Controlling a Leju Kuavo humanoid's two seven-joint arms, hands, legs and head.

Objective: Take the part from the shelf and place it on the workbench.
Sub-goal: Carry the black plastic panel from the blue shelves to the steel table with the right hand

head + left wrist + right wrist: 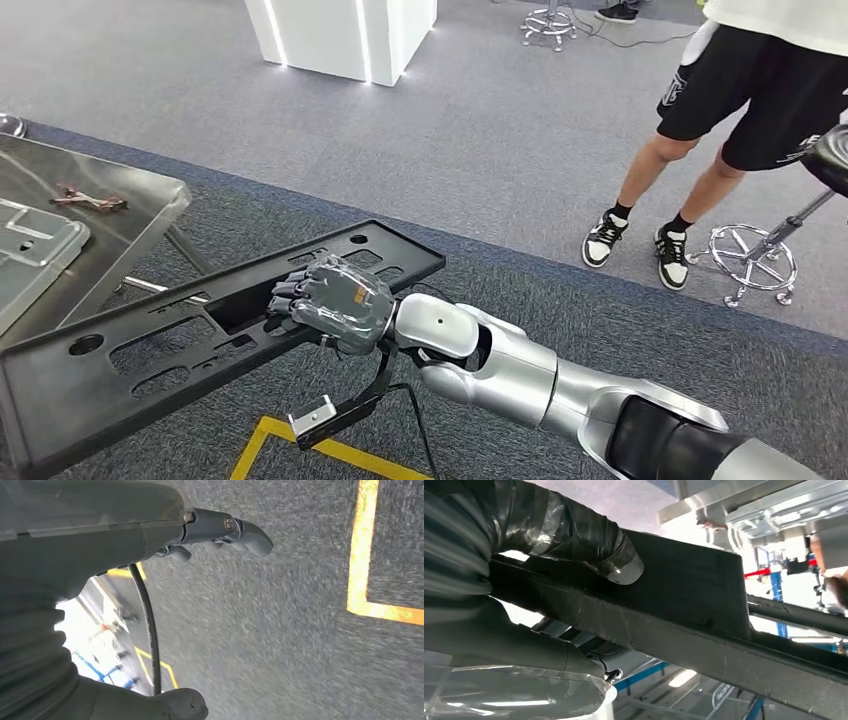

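Observation:
A long black plastic part [150,350] with several cut-outs stretches from lower left to the middle of the head view, held off the floor. My right hand [335,300] grips it near its right half, fingers wrapped over its near edge. In the right wrist view the taped thumb lies over the black part [684,595] and the fingers sit beneath it. The steel workbench [150,205] stands at the left, with the part's left end close beside it. My left hand [90,540] hangs over grey carpet, fingers apart and holding nothing.
A pressed metal sheet [30,250] and a small reddish item [88,198] lie on the workbench. A person [740,90] stands at the back right beside a chrome-based stool [760,255]. A white pillar [340,35] stands behind. Yellow floor tape [300,445] runs below my arm.

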